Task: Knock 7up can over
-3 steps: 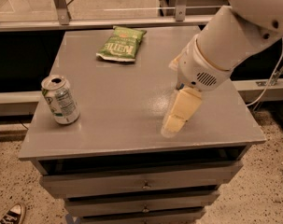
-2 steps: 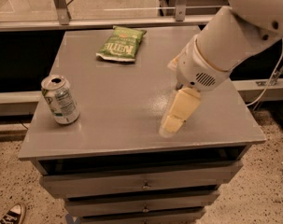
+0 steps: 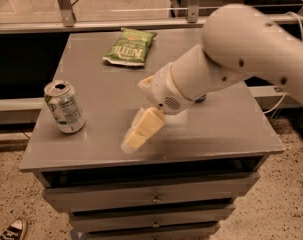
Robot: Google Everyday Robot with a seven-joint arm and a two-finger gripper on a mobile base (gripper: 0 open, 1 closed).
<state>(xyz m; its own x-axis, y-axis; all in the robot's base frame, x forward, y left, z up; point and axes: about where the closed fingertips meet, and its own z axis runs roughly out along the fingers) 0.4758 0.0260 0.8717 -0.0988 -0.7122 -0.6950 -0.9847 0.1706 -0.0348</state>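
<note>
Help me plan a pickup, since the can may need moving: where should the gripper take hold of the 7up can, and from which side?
Grip the 7up can across its round side wall at mid-height, coming level from the side facing the gripper, which hangs low over the table near its front, apart from the can. The can stands upright; its curved body suits parallel jaws.

place: lab or workshop (likely) — grey drawer cabinet (image 3: pixel 201 195), speckled floor (image 3: pixel 273 206) | jaws above cabinet front
</note>
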